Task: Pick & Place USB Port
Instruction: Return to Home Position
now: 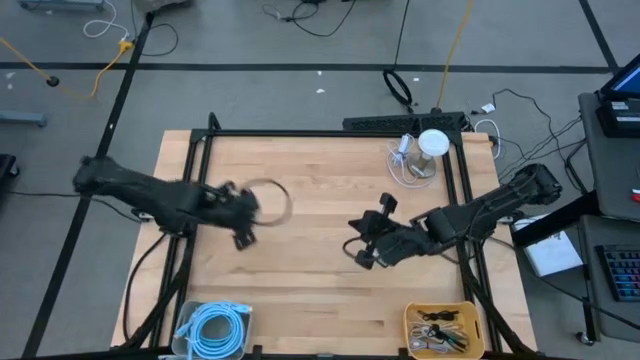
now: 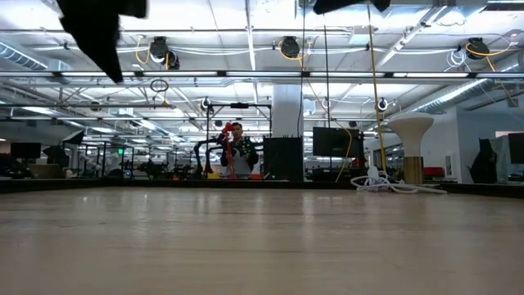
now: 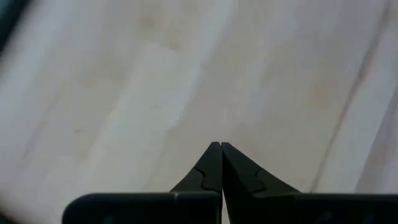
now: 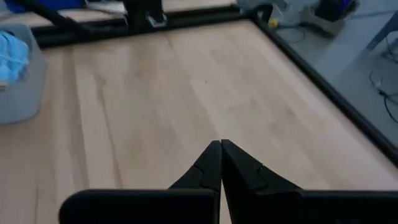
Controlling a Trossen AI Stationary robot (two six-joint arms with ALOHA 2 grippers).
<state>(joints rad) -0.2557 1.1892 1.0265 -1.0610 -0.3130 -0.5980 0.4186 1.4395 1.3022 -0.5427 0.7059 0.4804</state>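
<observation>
I cannot make out the USB port in any view. My left gripper (image 1: 243,238) hangs shut over the left half of the wooden table (image 1: 310,290). It is blurred, and only bare wood shows past its closed tips (image 3: 221,147). My right gripper (image 1: 356,250) is shut too, raised above the table right of the middle and pointing toward the far left. Bare wood lies beyond its tips (image 4: 221,144). In the low view both arms show only as dark shapes at the top edge, the left arm (image 2: 98,33) and the right arm (image 2: 344,4).
A grey bin holding a coiled blue cable (image 1: 215,330) stands at the near left edge. A yellow bin of small parts (image 1: 440,328) stands at the near right. A white stand with a loose white cable (image 1: 428,152) sits at the far right. Black frame rails (image 1: 330,133) border the table. A person (image 2: 237,149) stands far behind.
</observation>
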